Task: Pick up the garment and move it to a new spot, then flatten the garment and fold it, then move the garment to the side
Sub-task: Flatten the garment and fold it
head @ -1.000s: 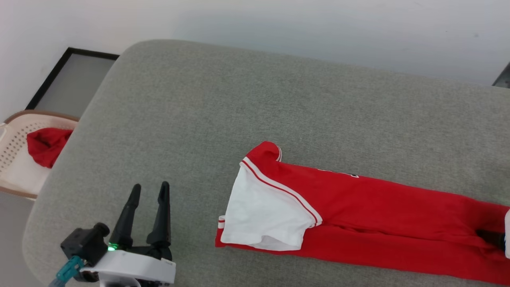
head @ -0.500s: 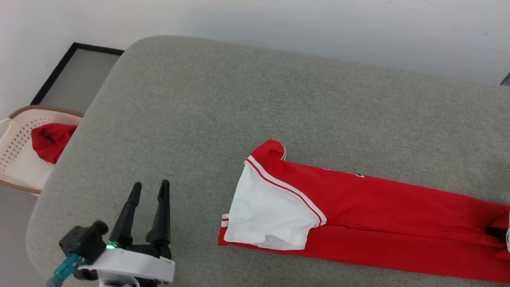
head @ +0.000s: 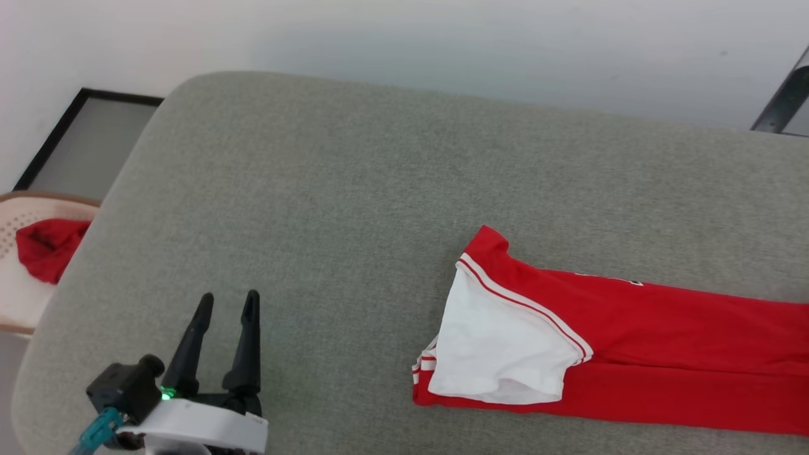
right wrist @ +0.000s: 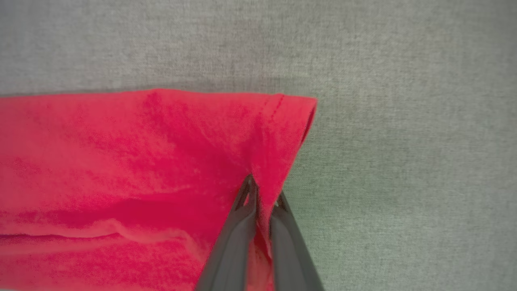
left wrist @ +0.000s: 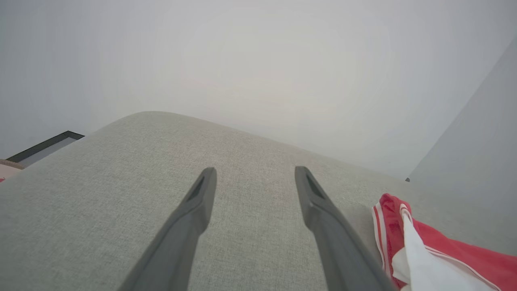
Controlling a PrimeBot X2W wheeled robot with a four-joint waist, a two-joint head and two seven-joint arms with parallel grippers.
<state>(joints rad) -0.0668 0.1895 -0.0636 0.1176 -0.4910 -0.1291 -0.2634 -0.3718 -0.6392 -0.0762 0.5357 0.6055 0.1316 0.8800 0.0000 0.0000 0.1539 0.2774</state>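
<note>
On the right of the grey padded surface [head: 354, 189] the garment [head: 663, 341] is laid as a long folded band. The left gripper [head: 229, 296] is held well above bare fabric, fingers spread wide. The right gripper [right wrist: 264, 189] is pinched shut on a fold by the red hem.

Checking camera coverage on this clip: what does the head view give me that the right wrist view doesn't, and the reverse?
Head view: the left gripper, jaws apart above the grey cushion; a white sleeve with striped trim; a pale basket holding a red cloth beyond the cushion's edge. Right wrist view: the right gripper, jaws pinched shut on a red fold beside a stitched hem. Both: the red garment lying on the grey cushion.
</note>
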